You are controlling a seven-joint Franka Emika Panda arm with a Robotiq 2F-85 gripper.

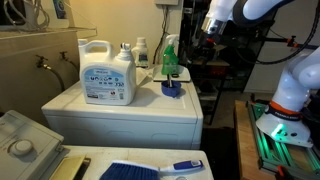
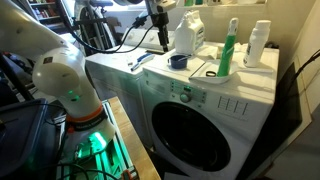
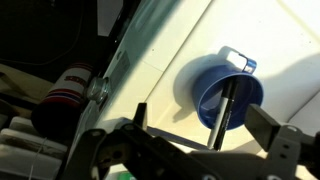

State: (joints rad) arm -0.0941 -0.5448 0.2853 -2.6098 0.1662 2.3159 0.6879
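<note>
The blue cup (image 1: 172, 90) stands on the white washing machine (image 1: 150, 103), close to one edge of it; in the wrist view the blue cup (image 3: 240, 100) shows its open mouth, with a small blue handle at its rim and what looks like a black marker leaning in it. The jaws hang in the air above the cup and off to one side of it, well apart from it in both exterior views, at the end of the white arm (image 2: 60, 75). In the wrist view they are released: spread wide with nothing between them, the cup lying beyond their tips. Just behind the cup stands a green spray bottle (image 1: 169, 58), upright and near it but seemingly not touching. Farther along the washing machine from the cup sits a large detergent jug (image 1: 108, 73), and a white bottle (image 1: 141, 52) stands behind the cup, between the jug and the spray bottle.
</note>
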